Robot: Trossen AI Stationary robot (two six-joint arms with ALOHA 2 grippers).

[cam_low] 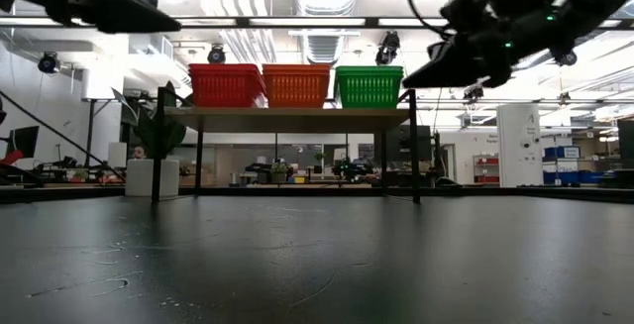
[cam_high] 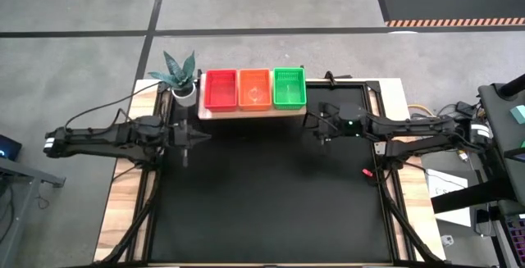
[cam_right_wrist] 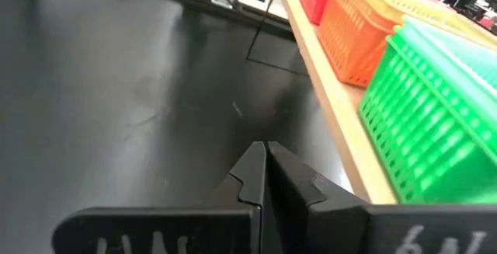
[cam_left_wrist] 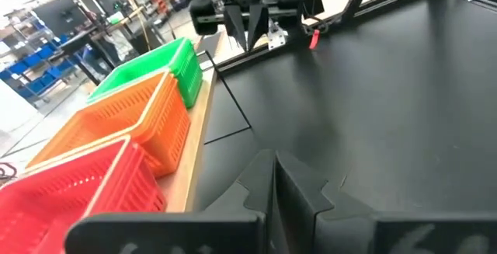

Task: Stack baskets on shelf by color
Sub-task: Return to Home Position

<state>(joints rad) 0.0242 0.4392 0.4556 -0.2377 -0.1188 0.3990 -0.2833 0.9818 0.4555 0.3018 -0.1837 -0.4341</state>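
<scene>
- Red baskets, orange baskets and green baskets are piled on the shelf (one color per pile).
- The left hand, fingers together, is held near the red end.
- The right hand, fingers together, is held near the green end.

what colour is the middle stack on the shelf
Orange; the middle stack shows best in the high view.

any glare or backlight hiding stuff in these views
Low view: ceiling lights backlight the left end effector and right end effector into silhouettes, and the tabletop shows some sheen. High view: even light, with the baskets plain on the shelf.
</scene>
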